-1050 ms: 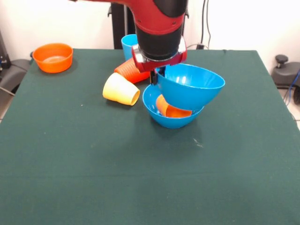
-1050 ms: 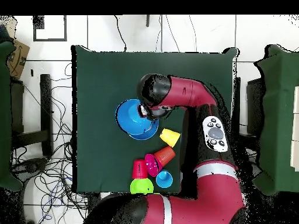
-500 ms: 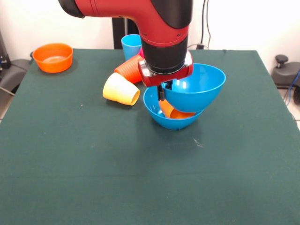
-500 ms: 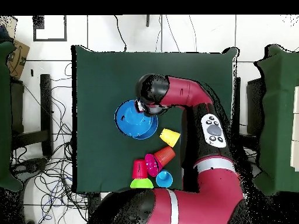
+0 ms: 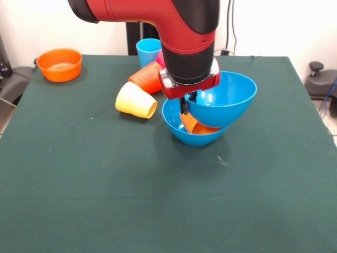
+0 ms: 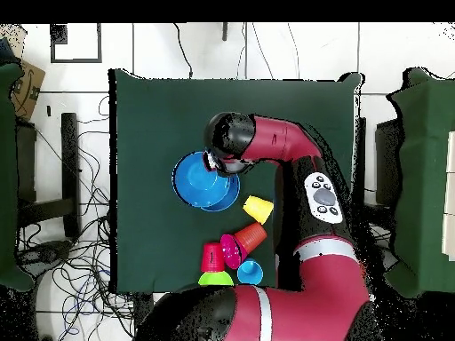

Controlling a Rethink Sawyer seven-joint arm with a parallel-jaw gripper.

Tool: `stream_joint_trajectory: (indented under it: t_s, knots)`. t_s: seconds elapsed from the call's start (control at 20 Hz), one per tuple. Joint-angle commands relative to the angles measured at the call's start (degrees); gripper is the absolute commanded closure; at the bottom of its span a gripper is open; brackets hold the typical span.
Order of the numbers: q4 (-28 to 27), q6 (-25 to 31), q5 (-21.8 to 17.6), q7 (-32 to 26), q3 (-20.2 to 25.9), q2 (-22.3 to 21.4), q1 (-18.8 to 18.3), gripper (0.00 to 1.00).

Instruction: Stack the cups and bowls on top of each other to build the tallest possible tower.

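Green table [image 5: 79,179], wide near margin

Even, diffuse lighting in both views, apparently from above; no hard-edged shadows. In the front view, a soft, faint shadow lies on the dark green tablecloth [image 5: 105,184] just below and to the right of the lower glossy blue plastic bowl [image 5: 192,134]. Small white highlights mark the inside wall of the upper glossy blue plastic bowl [image 5: 224,100] and the shiny red and black arm casing [image 5: 181,26]. The pale yellow plastic cup [image 5: 136,100] shows a gentle sheen. The white wall behind is bright but not glaring. Focus is adequate throughout; no motion blur is evident.
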Motion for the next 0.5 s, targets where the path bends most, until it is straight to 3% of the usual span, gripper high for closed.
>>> stream_joint_trajectory:
  t_s: [0.05,0.5]
  knots:
    - [-1.74,-9.70,-1.15,1.86,5.54,5.91,0.53,1.00]
    - [-3.72,-7.54,-1.65,1.53,4.78,6.67,0.71,1.00]
